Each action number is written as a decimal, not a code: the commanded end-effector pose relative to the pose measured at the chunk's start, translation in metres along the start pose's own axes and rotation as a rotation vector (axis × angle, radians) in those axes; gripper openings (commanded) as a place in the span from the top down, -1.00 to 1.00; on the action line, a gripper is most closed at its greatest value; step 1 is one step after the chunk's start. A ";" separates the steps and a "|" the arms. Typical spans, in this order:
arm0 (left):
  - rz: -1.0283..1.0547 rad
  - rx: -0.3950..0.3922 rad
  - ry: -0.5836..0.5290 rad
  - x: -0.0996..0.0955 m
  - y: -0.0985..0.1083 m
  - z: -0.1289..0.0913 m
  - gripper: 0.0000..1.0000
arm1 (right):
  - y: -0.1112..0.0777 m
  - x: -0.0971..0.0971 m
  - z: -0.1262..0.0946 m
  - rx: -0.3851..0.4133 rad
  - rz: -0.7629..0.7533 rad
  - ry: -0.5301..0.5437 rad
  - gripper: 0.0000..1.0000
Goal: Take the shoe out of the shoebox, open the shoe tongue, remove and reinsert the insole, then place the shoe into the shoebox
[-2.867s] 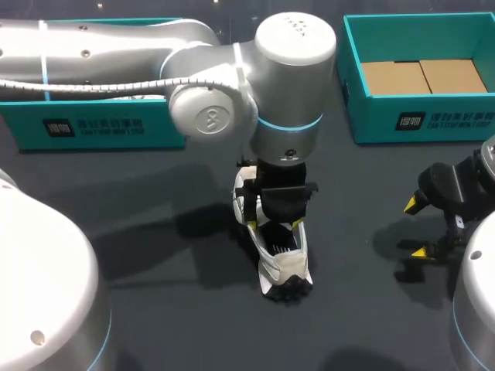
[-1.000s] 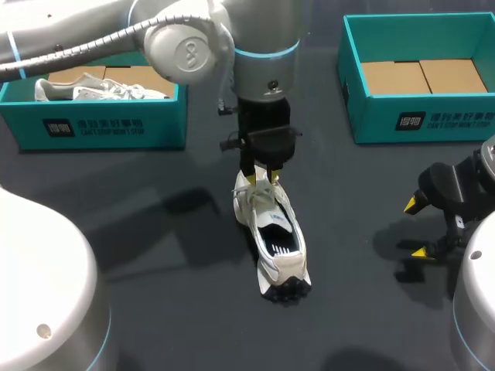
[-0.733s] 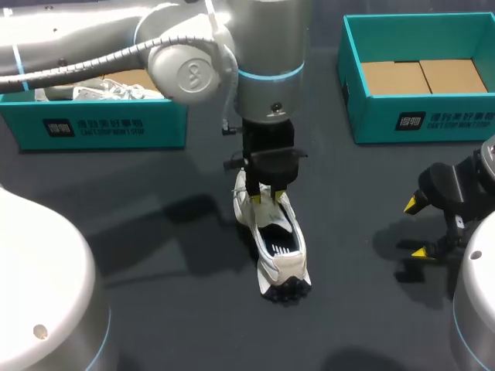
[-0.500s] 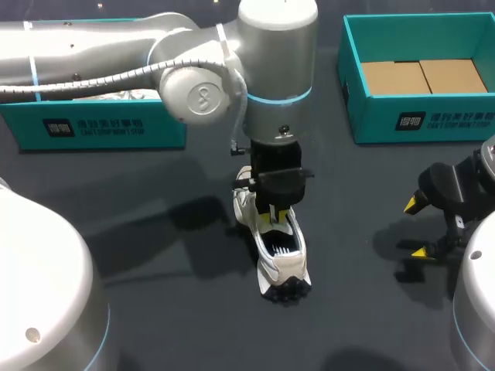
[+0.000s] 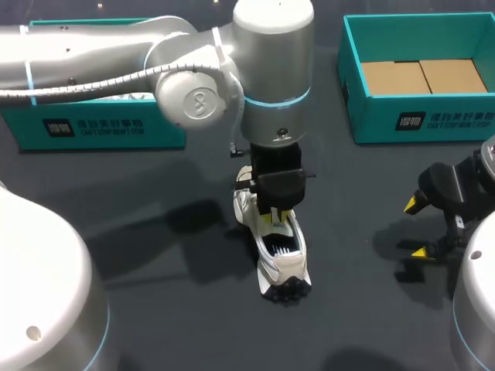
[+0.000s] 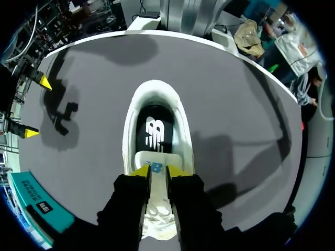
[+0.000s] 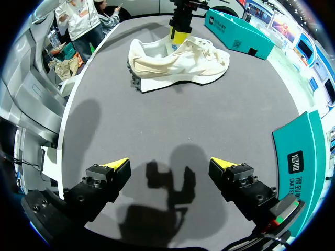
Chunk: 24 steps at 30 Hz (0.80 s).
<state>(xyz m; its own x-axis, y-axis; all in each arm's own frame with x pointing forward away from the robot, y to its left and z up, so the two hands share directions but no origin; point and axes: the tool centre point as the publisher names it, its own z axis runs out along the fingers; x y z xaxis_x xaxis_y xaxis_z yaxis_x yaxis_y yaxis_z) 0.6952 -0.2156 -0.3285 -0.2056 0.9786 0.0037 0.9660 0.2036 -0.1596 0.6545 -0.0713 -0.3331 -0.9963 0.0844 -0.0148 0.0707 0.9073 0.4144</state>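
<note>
A cream shoe [image 5: 280, 255] lies on the dark table, heel toward the front edge; its dark insole [image 6: 155, 133] shows inside the opening. My left gripper [image 5: 277, 216] stands straight down over the shoe. In the left wrist view the left gripper [image 6: 158, 170] is shut on the shoe tongue [image 6: 153, 161], one yellow tip on each side. My right gripper [image 5: 416, 228] rests open near the table's right edge, well apart from the shoe. The right wrist view has the right gripper [image 7: 168, 163] wide open over bare table, with the shoe [image 7: 178, 63] and the left gripper [image 7: 180, 34] far ahead.
A teal shoebox [image 5: 418, 116] with a cardboard floor stands at the back right. A second teal box [image 5: 93, 127] stands at the back left, mostly covered by my left arm. Bare table lies between the shoe and the right gripper.
My left gripper has come forward from the laces to the shoe's opening, lowered, and closed on the tongue. The right arm has stayed still.
</note>
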 end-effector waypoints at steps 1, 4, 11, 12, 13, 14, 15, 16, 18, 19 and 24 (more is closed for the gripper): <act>0.012 0.016 0.014 -0.003 -0.001 0.023 0.60 | 0.000 0.002 -0.001 0.002 0.000 -0.003 -1.00; 0.034 0.013 -0.003 0.002 -0.006 0.013 0.49 | 0.000 0.002 -0.001 0.002 0.000 -0.003 -1.00; 0.091 -0.016 -0.067 0.016 -0.033 -0.040 0.15 | 0.000 0.002 -0.001 0.002 0.000 -0.003 -1.00; 0.076 -0.010 -0.079 0.017 -0.036 -0.046 0.11 | 0.000 0.002 -0.001 0.002 0.000 -0.003 -1.00; 0.067 -0.001 -0.086 0.019 -0.040 -0.052 0.06 | 0.000 0.002 -0.001 0.002 0.000 -0.003 -1.00; 0.039 -0.001 -0.089 0.020 -0.043 -0.056 -0.05 | 0.000 0.002 -0.001 0.002 0.000 -0.003 -1.00; 0.022 0.004 -0.103 0.021 -0.046 -0.060 -0.38 | 0.000 0.002 -0.001 0.002 0.000 -0.003 -1.00; -0.006 0.015 -0.110 0.022 -0.049 -0.063 -0.70 | 0.000 0.002 -0.001 0.002 0.000 -0.003 -1.00; -0.051 0.056 -0.108 0.025 -0.051 -0.070 -1.00 | 0.000 0.002 -0.001 0.002 0.000 -0.003 -1.00; -0.044 0.030 -0.098 0.027 -0.049 -0.075 -1.00 | 0.000 0.002 -0.001 0.002 0.000 -0.003 -1.00; -0.044 0.030 -0.098 0.027 -0.049 -0.075 -1.00 | 0.000 0.002 -0.001 0.002 0.000 -0.003 -1.00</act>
<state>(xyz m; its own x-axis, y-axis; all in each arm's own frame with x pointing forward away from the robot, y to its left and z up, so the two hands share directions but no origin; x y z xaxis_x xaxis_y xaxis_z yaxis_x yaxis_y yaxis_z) 0.6551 -0.2040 -0.2490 -0.2632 0.9619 -0.0745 0.9502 0.2452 -0.1922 0.6545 -0.0713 -0.3331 -0.9963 0.0844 -0.0148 0.0707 0.9073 0.4144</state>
